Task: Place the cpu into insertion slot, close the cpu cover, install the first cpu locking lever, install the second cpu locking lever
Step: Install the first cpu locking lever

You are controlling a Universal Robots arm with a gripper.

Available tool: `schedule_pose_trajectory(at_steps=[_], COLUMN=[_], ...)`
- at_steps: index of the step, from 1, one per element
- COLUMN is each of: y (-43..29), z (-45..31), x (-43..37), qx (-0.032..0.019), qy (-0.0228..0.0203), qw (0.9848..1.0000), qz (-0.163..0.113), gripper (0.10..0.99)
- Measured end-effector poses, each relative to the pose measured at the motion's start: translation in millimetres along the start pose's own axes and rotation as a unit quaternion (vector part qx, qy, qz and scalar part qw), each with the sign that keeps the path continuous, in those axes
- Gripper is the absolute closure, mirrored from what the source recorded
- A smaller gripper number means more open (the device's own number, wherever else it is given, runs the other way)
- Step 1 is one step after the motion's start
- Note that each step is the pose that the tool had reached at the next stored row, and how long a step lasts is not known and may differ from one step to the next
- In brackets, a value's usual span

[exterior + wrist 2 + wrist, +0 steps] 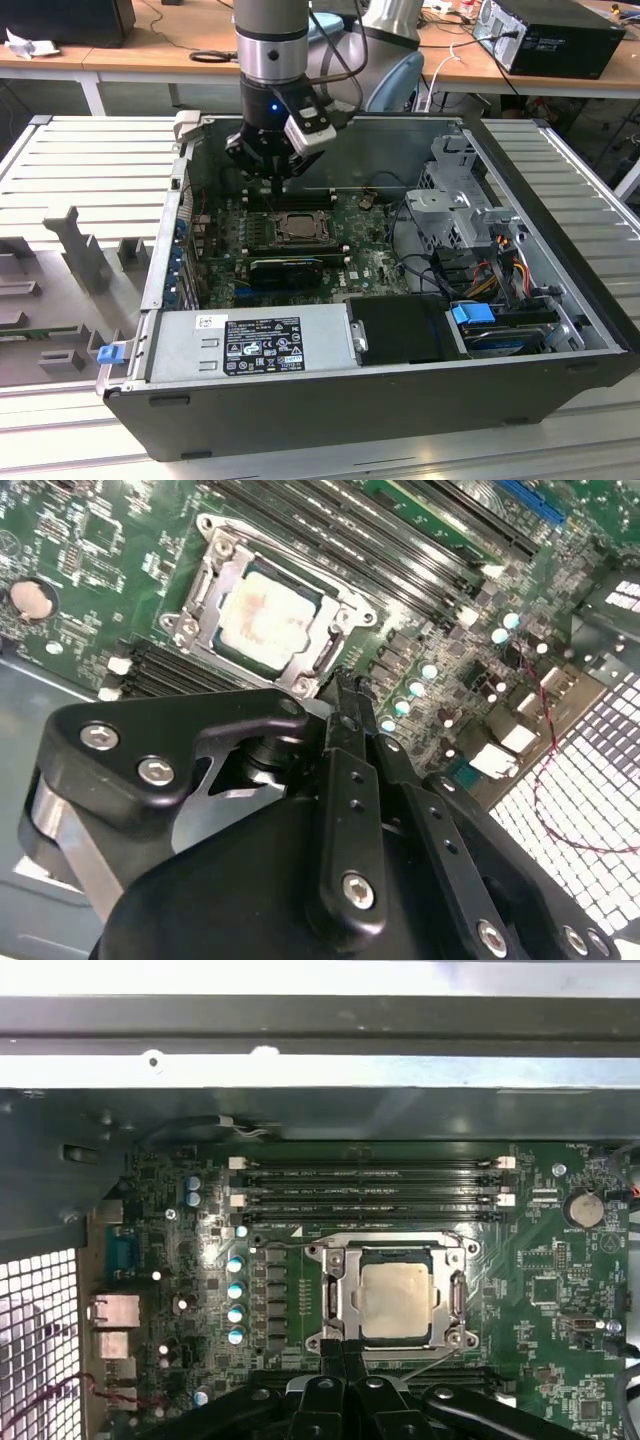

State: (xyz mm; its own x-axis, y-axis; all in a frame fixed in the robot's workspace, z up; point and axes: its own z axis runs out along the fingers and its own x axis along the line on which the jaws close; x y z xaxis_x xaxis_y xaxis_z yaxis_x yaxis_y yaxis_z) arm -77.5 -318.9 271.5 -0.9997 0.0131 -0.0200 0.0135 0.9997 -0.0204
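My black gripper hangs at the far edge of the square, silver-rimmed insertion slot, fingers pressed together on nothing. The small pale silver-grey square cpu sits in the slot, with the thin silver hinged cpu cover flat around it

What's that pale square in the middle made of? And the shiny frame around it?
The small flat pale silver-grey square chip looks like matte metal: a dull, even sheen. The thin silver frame plate round it looks like bare pressed metal, likely steel: bright glints on its edges.
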Motion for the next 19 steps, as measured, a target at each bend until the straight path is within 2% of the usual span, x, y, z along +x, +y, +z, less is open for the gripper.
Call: schedule_pose_trajectory(at_steps=[2,4,6,9,15,17,19], y=[1.1,1.9,3.9,8.7,23.0,32.6,37.5], z=[0.6,1.5,3.1,5.2,8.9,11.2,12.5], x=[3.9,11.1,25.9,36.4,42.8,43.1,40.8], qx=[0.0,0.0,0.0,0.0001,0.0001,0.0,0.0], qy=[0.0003,0.0004,0.0003,0.0006,0.0025,0.0039,0.0048], qw=[1.0,1.0,1.0,1.0,1.0,1.0,1.0], qz=[0.0,0.0,0.0,0.0,0.0,0.0,0.0], gripper=[0.98,0.98,0.98,0.98,0.98,0.98,0.98])
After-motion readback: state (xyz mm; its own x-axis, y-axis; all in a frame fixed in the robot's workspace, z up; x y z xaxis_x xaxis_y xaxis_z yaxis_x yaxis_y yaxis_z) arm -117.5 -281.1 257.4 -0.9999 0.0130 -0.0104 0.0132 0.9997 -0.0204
